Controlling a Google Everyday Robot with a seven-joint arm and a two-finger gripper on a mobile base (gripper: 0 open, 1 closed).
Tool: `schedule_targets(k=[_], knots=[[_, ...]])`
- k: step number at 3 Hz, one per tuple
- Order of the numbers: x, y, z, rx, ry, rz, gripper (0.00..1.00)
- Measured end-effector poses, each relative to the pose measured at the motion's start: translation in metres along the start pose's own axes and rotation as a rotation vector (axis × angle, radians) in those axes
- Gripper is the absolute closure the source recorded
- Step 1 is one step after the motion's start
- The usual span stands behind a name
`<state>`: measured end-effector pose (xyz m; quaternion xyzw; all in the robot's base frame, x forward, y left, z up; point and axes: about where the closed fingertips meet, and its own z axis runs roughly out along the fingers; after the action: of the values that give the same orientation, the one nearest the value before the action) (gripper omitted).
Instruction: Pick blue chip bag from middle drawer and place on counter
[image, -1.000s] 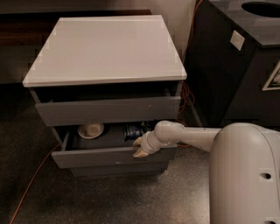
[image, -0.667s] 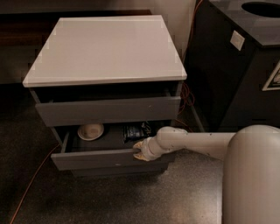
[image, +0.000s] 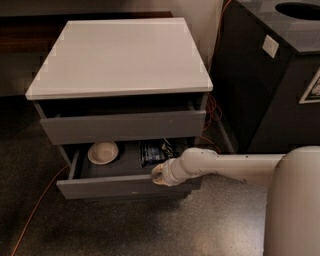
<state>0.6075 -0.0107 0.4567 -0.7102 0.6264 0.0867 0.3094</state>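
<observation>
The middle drawer (image: 125, 186) of the grey cabinet stands pulled out. Inside it lies the dark-blue chip bag (image: 151, 152), right of centre toward the back. The gripper (image: 158, 175) at the end of my white arm reaches in from the right. It is at the drawer's front wall, just in front of and below the bag. The pale counter (image: 120, 55) on top of the cabinet has nothing on it.
A round off-white bowl (image: 103, 152) sits in the drawer's left part. The top drawer (image: 122, 125) is slightly out above it. A black box with a round hole (image: 280, 65) stands right of the cabinet. An orange cable (image: 35, 210) runs across the floor.
The arm has moved back toward the camera, with the gripper still at the drawer front. The drawer and its contents have slid a little further out.
</observation>
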Motion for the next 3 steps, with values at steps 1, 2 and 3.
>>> schedule_targets(k=[1, 2, 3], knots=[[-0.007, 0.017, -0.011, 0.007, 0.003, -0.012, 1.0], [-0.021, 0.055, -0.044, 0.032, 0.001, -0.011, 1.0], [-0.024, 0.062, -0.063, 0.049, -0.014, 0.017, 1.0]])
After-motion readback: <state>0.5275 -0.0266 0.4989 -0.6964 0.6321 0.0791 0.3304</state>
